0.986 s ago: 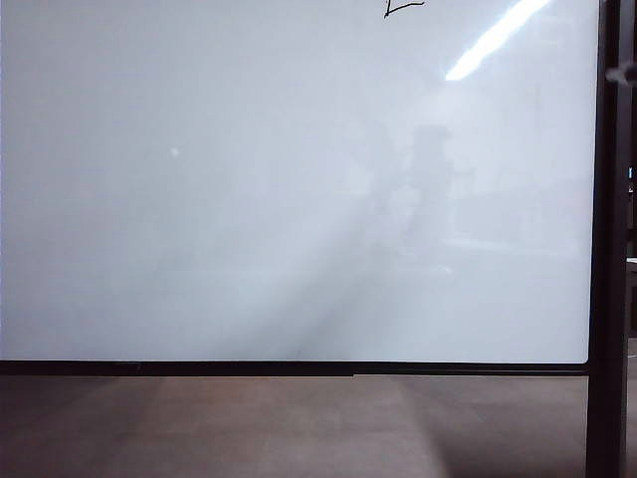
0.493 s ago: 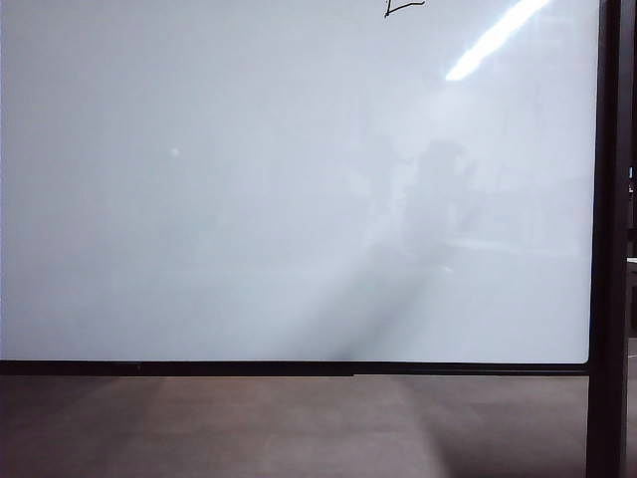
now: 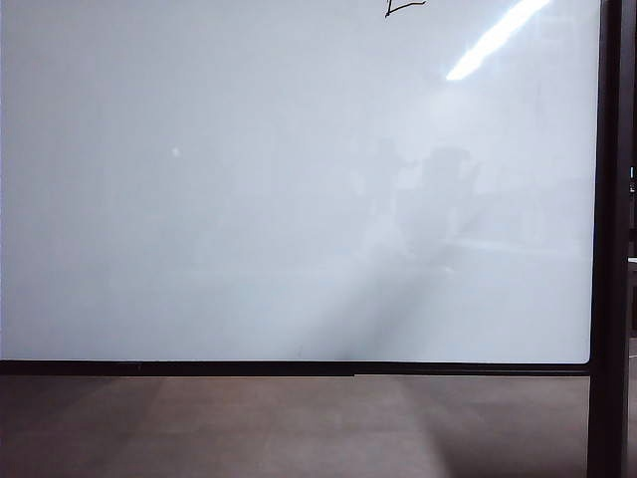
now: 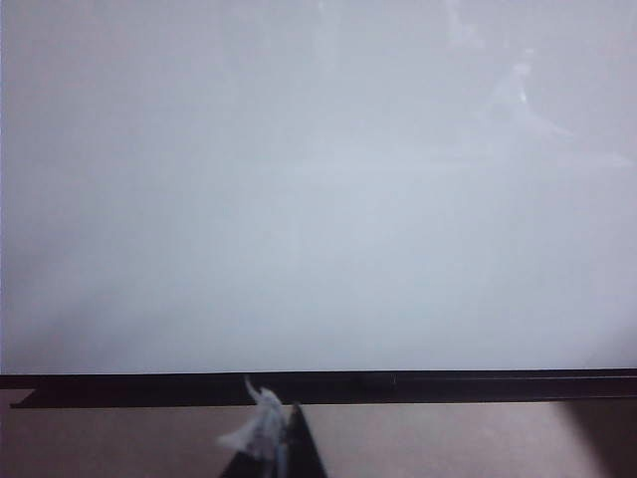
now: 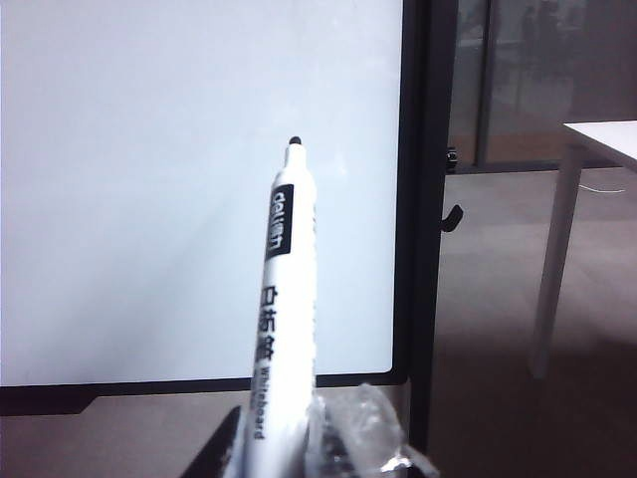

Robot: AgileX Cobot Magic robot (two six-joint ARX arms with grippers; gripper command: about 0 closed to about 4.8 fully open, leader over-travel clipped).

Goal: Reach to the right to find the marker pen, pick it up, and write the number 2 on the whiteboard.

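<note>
Since the earlier frames, a small blurred grey thing has gone from the upper right edge, and the dim reflection on the whiteboard (image 3: pixel 299 199) has shifted: the dark shape right of centre in the exterior view now sits a little further right and lower, more spread out. Neither arm itself shows in that view.

At the top edge, right of centre, the lower strokes of the number 2 (image 3: pixel 403 8) show, cut off by the frame. A bright light streak slants across the upper right corner. The board's black frame runs along the bottom and down the right side, with brown floor below.

In the right wrist view the right gripper (image 5: pixel 274 453) holds the marker pen (image 5: pixel 279 299), which rises from the bottom centre with its dark tip up, clear of the board. Crumpled clear wrapping clings to the gripper. A white table (image 5: pixel 597 139) stands at the right edge beyond the frame post.

In the left wrist view the left gripper (image 4: pixel 274 443) barely shows at the bottom edge; I cannot tell whether its jaws are wide or narrow.
</note>
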